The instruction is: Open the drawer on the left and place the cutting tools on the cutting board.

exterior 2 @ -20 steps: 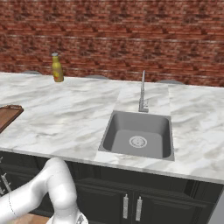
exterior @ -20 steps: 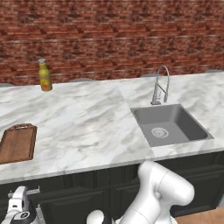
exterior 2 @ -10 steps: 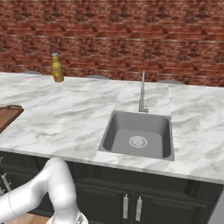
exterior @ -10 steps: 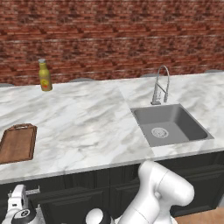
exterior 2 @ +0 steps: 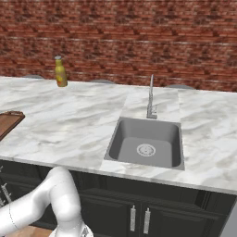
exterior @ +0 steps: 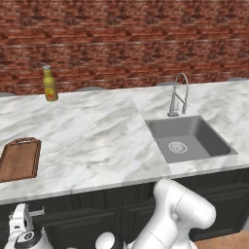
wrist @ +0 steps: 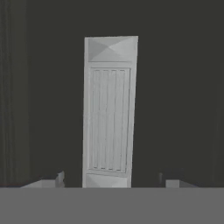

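Hand view: end effector [wrist: 113,180] is open, its two grey fingertips [wrist: 59,178] standing either side of the silver bar handle [wrist: 109,111], with a gap on each side and no contact visible. The bar runs up the picture because the hand is rolled; dark drawer [wrist: 39,96] front lies behind it. Left base view: the drawer sits low left under the marble tabletop [exterior: 97,141], looks shut and flush, and a bit of the handle glints beside the white hand. Cutting board [exterior: 19,159] lies flat at the left end of the tabletop, near the front edge, nothing on it. Cutting tools are presumably inside the shut drawer; cannot confirm. Yellow bottle [exterior: 49,83] stands at the back by the brick wall, well apart from the board; sink [exterior: 189,141] and faucet [exterior: 177,95] are off to the right. Judgement: step in hand is grasping the handle, task barely begun. Handle looks rigid metal, grooved along its face, so pinch across its middle and pull straight out to avoid racking the drawer. Drawer is likely light, sliding on runners. Tools should be slim, stiff and light, lying low in the drawer; take each by the handle or mid-shaft, as a grip on the blade risks slipping.
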Available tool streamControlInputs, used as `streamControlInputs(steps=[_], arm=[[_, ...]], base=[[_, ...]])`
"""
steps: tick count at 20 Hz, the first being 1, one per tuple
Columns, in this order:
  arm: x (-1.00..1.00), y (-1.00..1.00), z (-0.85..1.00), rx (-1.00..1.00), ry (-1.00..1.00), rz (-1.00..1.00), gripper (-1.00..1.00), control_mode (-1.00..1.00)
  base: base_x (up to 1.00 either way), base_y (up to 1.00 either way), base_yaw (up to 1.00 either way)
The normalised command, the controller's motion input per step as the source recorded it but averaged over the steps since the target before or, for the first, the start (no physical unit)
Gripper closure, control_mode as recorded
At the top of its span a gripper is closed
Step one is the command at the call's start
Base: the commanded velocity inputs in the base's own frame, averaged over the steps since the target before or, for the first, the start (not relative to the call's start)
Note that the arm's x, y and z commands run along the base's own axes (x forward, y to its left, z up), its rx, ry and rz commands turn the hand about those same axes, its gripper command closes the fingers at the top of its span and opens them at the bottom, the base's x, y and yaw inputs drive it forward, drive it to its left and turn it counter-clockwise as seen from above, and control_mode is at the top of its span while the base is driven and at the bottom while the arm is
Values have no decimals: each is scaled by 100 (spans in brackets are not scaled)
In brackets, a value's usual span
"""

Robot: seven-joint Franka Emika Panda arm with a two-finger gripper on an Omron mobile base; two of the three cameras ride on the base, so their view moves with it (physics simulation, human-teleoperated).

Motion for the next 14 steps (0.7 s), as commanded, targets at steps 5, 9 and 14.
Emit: streamControlInputs(steps=[5, 9, 14], arm=[[0, 0, -31, 0, -17, 0, 100, -100], [-38, 2, -12, 0, -20, 0, 100, -100], [-94, 11, -2, 0, -15, 0, 100, -100]], base=[[0, 0, 0], [0, 0, 0], [0, 0, 0]])
